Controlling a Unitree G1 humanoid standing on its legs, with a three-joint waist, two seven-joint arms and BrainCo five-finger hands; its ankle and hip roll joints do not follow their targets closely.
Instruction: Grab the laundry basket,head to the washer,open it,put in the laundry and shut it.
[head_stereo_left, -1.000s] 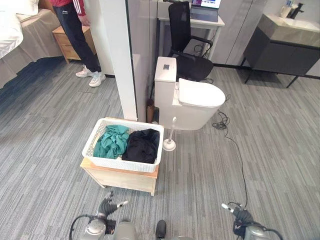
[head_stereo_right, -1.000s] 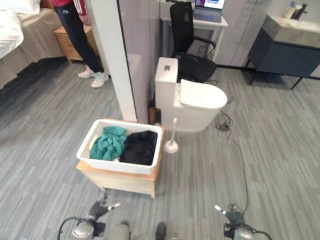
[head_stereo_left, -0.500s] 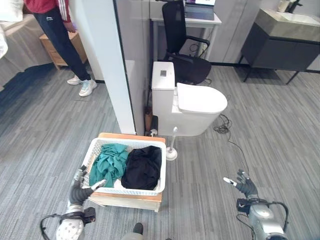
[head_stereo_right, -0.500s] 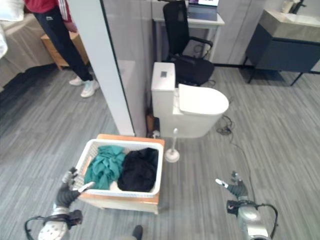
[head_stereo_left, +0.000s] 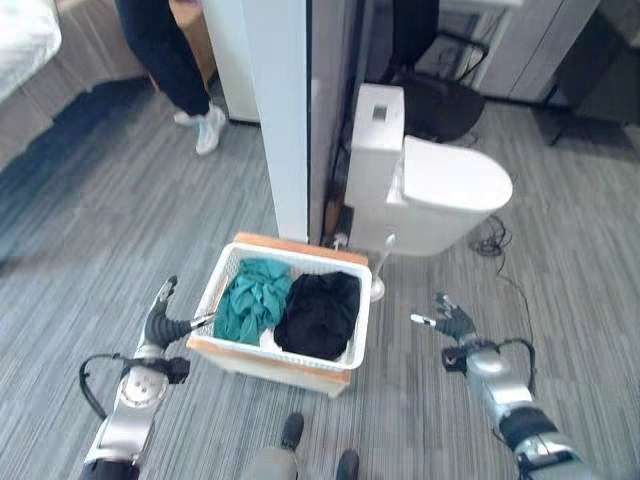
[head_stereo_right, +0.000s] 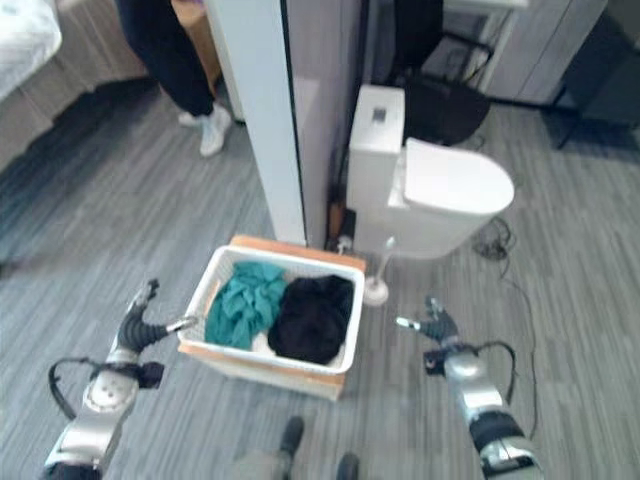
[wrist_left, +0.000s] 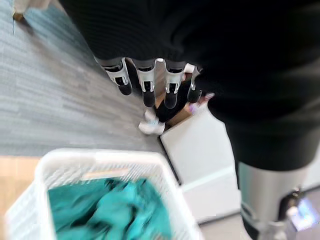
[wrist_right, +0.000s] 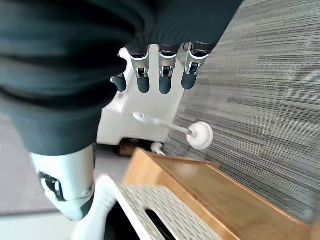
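- The robot's left hand (head_stereo_left: 166, 318) hovers over grey striped carpet (head_stereo_left: 90, 250), just beside the left end of a white perforated plastic laundry basket (head_stereo_left: 232, 275). Its fingers are straight and spread, holding nothing, with a fingertip reaching toward the basket's rim but not clearly touching it.
- The robot's right hand (head_stereo_left: 447, 322) hangs to the right of the basket, apart from it, fingers loosely extended and empty.
- The basket sits on a low light wooden stand (head_stereo_left: 262, 359), between the two hands. Its long axis runs left to right across the view, open side up. Inside lie a crumpled teal garment (head_stereo_left: 252, 298) on the left and a black garment (head_stereo_left: 320, 314) on the right, touching each other.
- Just behind the basket's right corner stands a white toilet brush in a round holder (head_stereo_left: 378, 285).
- Behind that is a white toilet with closed lid (head_stereo_left: 440, 190), and beside it a tall white partition wall (head_stereo_left: 275, 110).
- Farther back, a black office chair (head_stereo_left: 430, 85) and a person's dark-trousered legs (head_stereo_left: 165, 50) near a bed corner (head_stereo_left: 25, 35).
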